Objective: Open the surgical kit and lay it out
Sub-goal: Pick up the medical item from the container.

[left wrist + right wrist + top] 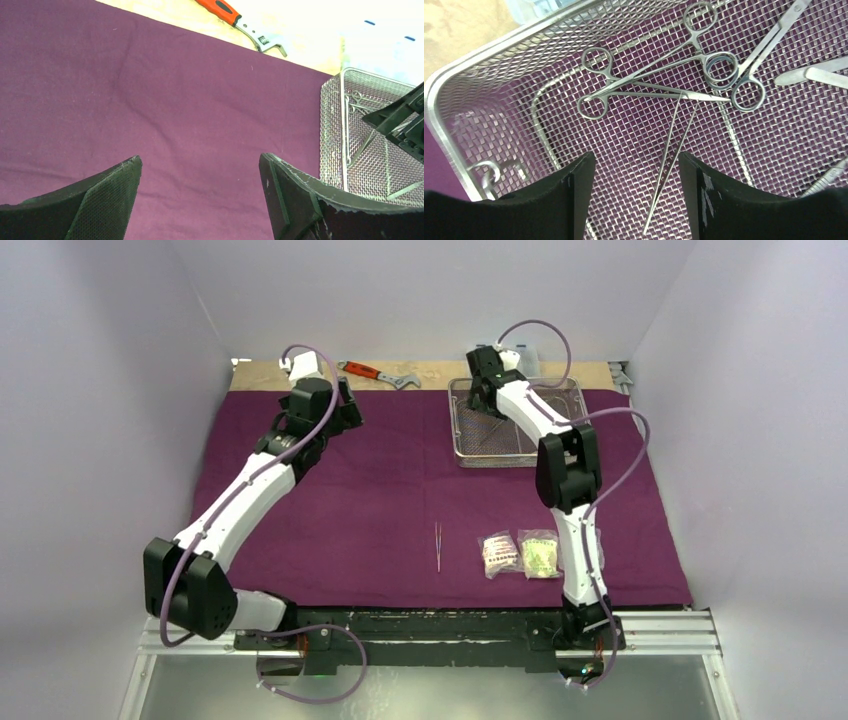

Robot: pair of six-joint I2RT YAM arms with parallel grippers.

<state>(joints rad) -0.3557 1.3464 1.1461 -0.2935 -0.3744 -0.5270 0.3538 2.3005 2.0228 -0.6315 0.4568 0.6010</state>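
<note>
Pale lilac walls (430, 290), light wooden tabletop (437, 371)

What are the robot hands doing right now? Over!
Both hands open, empty. Left hand over bare cloth; right hand over tray, aimed at tweezers. Second tweezers, three packets laid out; forceps in tray. Nothing blocking.

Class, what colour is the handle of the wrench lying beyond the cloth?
The wrench handle is red-orange, clearest in the left wrist view.

White arms (245, 502) w/ blk joints (190, 590), lilac cables (535, 323), blk meshed pincer pads (100, 200).
</note>
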